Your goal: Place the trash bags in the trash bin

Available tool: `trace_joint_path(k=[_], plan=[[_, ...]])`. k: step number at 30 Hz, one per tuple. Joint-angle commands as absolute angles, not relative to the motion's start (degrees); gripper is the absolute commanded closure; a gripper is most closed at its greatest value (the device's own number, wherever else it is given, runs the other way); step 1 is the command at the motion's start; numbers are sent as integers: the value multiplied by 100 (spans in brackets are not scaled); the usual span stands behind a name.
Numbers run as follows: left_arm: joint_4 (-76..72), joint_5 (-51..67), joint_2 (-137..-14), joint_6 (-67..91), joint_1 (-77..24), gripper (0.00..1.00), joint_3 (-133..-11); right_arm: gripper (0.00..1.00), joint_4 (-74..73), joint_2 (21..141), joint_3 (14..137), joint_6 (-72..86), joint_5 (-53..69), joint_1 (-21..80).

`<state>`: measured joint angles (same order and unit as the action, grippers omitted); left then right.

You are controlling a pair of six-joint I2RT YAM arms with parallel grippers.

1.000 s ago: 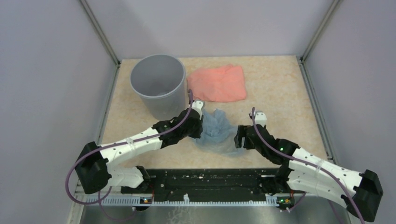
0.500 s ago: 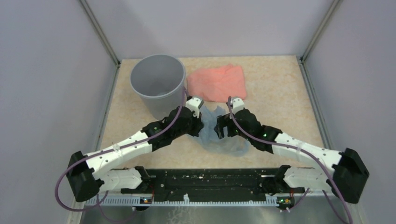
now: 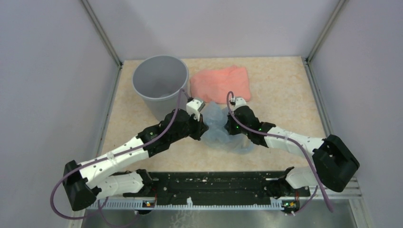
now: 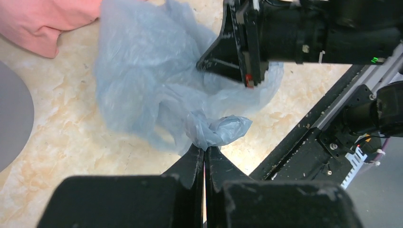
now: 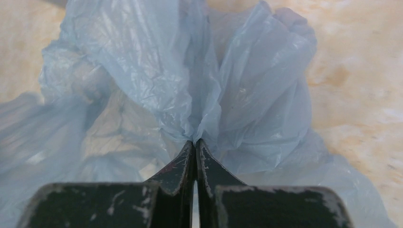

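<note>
Table (image 3: 285,95): beige marbled top. Grey trash bin (image 3: 160,88) stands upright at far left. Pink cloth (image 3: 221,84) lies flat just beside it on the right. Crumpled pale-blue trash bag (image 3: 213,115) lies mid-table, just in front of the cloth.

the trash bag (image 3: 216,128) lies on the table (image 3: 285,104), between trash bin (image 3: 160,85) behind-left and cloth (image 3: 221,84) behind.

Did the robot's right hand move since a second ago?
Yes. Seen from above, the right hand slid away from the near edge and leftward, closer to the pink cloth. It now pinches the blue trash bag.
</note>
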<state>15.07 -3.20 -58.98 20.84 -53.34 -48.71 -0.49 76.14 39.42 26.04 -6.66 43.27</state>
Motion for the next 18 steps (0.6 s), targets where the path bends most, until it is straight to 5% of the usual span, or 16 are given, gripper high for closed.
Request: trace_joint_path(k=[1, 7, 14, 18], plan=[[1685, -387, -5315, 2103, -5353, 100, -5112, 100, -934, 7398, 4388, 2740, -1990, 4079], [2187, -1044, -4970, 2379, -5344, 100, -5050, 100, -1652, 7039, 4668, 2501, -2878, 3939], [1918, -463, -5073, 2451, -5344, 100, -4779, 100, -1766, 6945, 4860, 2108, -2778, 3872], [1826, -477, -5327, 3109, -5344, 100, -4812, 61, -1641, 6447, 4876, 1697, -1884, 3934]])
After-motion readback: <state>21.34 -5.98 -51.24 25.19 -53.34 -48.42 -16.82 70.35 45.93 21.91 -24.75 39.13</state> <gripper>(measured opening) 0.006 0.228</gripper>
